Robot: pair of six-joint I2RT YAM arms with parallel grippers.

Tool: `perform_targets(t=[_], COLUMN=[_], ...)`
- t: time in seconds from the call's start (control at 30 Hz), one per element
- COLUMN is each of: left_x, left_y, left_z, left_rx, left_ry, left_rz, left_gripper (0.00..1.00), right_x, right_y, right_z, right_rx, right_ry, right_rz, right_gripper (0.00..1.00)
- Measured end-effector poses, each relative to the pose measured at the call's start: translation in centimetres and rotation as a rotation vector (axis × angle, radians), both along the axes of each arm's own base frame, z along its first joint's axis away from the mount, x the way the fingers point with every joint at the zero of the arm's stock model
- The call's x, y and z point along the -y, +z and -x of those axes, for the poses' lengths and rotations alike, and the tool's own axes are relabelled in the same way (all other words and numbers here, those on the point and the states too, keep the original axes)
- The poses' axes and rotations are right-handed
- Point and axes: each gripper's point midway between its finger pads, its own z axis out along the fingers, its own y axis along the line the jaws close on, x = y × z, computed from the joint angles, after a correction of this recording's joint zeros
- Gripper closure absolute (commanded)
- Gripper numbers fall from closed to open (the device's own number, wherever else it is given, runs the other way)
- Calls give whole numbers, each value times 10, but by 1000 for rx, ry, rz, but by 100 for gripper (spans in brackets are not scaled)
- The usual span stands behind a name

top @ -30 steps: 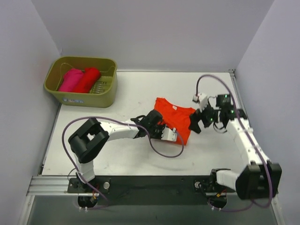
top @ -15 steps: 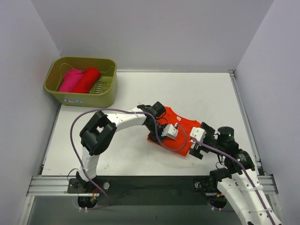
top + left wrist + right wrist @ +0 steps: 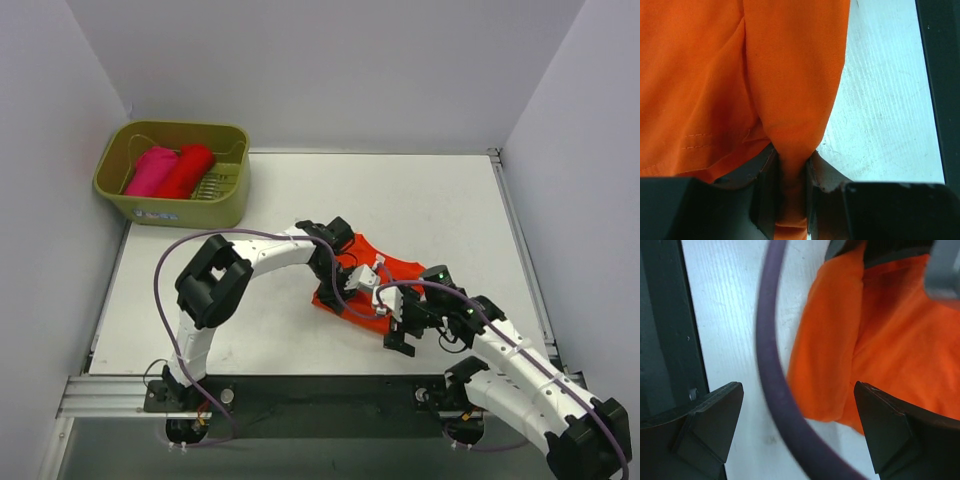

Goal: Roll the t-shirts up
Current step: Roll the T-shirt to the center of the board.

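Note:
The orange t-shirt (image 3: pixel 385 283) lies bunched on the white table, partly under my left arm. My left gripper (image 3: pixel 340 282) is shut on a fold of the orange t-shirt (image 3: pixel 795 100) near its edge; the cloth runs up between the jaws. My right gripper (image 3: pixel 398 330) is open and empty, just off the shirt's near corner. In the right wrist view the orange t-shirt (image 3: pixel 880 340) lies ahead of the open gripper (image 3: pixel 799 390). The red t-shirt (image 3: pixel 187 170) and the magenta-pink t-shirt (image 3: pixel 150 170) lie rolled in the basket.
The olive-green basket (image 3: pixel 180 210) stands at the far left corner. The left arm's purple cable (image 3: pixel 345 305) loops over the shirt's near edge and crosses between my right fingers (image 3: pixel 771 365). The black front rail (image 3: pixel 320 390) runs along the near table edge.
My right arm has moved from the shirt's right edge down to the shirt's near corner. My left gripper has drawn the orange shirt nearer and turned it.

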Motion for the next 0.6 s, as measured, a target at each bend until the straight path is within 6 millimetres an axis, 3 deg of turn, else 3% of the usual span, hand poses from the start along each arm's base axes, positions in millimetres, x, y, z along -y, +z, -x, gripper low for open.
perform_targets(t=[0.17,0.37,0.47,0.57,0.6], left_x=[-3,-12,-13,-13,-14], left_y=[0,1,1,2,3], left_z=[2,1,1,1,2], left_rx=[-19,-64,-70,-78,-81], left_ry=[8,33,39,41,42], left_rz=[-8,-25,-24,-25,-27], left_gripper=[68,68,68,68,69], right_x=[-19,-30,-29,-28,-28], right_y=[-6,-25,-34,-35,-35], right_z=[4,4,1,-3,-3], right_rx=[11,23,14,20,19], right_ry=[57,68,49,28,19], right_rz=[-9,45,74,81,83], right_gripper=[1,19,21,34,45])
